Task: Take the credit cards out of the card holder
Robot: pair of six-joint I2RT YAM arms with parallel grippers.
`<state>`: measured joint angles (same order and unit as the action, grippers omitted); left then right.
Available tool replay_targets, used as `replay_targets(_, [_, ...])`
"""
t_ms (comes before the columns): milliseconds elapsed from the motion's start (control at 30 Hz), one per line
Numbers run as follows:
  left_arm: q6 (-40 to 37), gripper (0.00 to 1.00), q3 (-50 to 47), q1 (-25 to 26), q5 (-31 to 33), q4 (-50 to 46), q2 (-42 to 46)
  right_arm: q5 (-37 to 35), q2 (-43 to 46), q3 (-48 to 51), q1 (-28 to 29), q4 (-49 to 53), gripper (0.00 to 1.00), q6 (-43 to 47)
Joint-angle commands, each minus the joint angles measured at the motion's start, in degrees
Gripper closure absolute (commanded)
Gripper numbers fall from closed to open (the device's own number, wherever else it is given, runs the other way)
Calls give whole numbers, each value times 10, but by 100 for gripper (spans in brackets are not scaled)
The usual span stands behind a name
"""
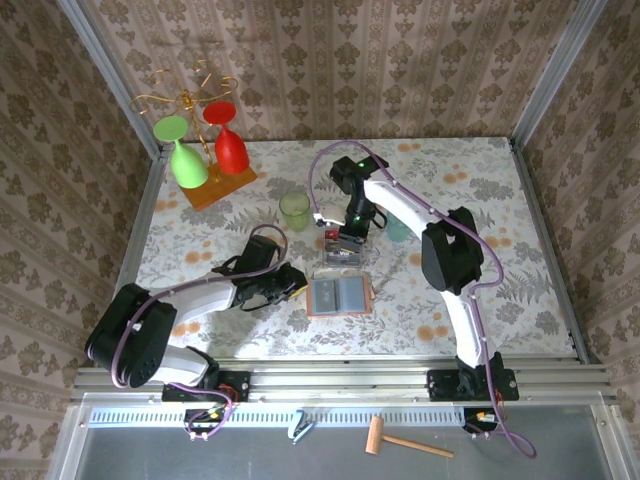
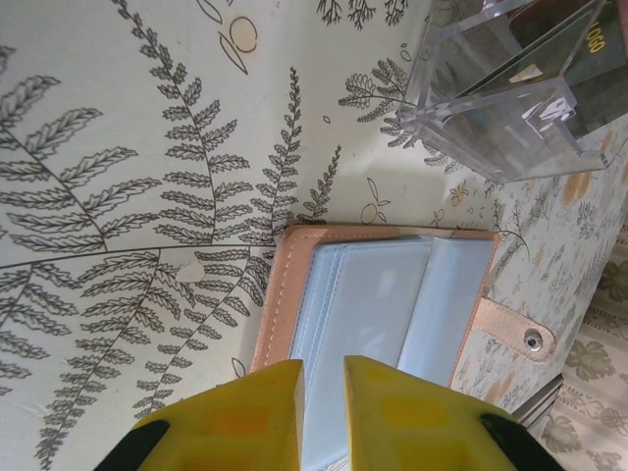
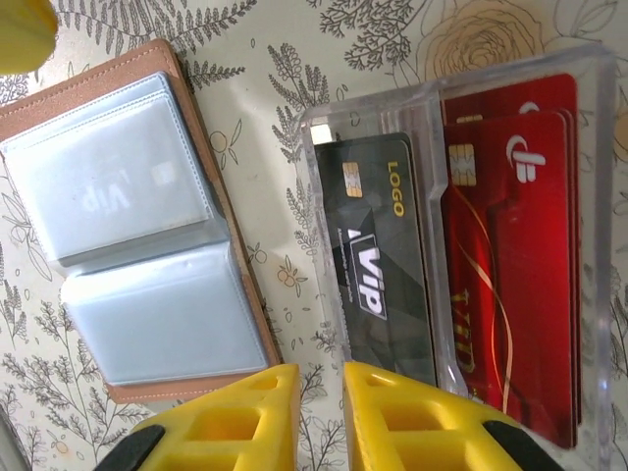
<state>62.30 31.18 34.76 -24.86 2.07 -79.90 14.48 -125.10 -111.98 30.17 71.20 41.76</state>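
The card holder [image 1: 338, 296] lies open and flat on the table, salmon-pink with grey-blue pockets [image 3: 128, 226]. Through its left pocket shows a pale card marked "Vip" [image 3: 110, 196]. A clear plastic tray [image 3: 316, 137] beside it holds a black credit card [image 3: 378, 255] and red credit cards [image 3: 515, 245]. My left gripper [image 2: 324, 365] hovers low at the holder's [image 2: 373, 285] left edge, jaws a narrow gap apart, nothing between them. My right gripper [image 3: 322, 368] hangs over the tray, also narrowly open and empty.
A green tumbler [image 1: 295, 210] stands behind the holder. At the back left a wire rack on an orange base [image 1: 215, 187] carries a green goblet [image 1: 183, 160] and a red goblet [image 1: 230, 148]. A wooden mallet [image 1: 400, 441] lies below the table's front rail.
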Motion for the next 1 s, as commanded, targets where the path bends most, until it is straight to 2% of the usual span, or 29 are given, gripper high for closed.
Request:
replay_targets(0, [4,82,7,8,-4,16,-13,-5,62,46,4,-65,82,-69])
replay_targets(267, [7,85,5,22,-1,29,-26,11,170,200,25,-211,81,-246])
replay_targets(500, [8,87,-7,27,5,31,-28,5,254,329,56,-342,82,-467])
replay_targets(700, [8,88,-18,34,5,32,-30,33,304,424,66,-436,84,-656])
replay_targets(800, [9,88,-25,36,6,34,-30,46,319,464,69,-466,86,-732])
replay_targets(967, [9,89,-34,39,5,37,-32,70,323,504,77,-480,90,-808])
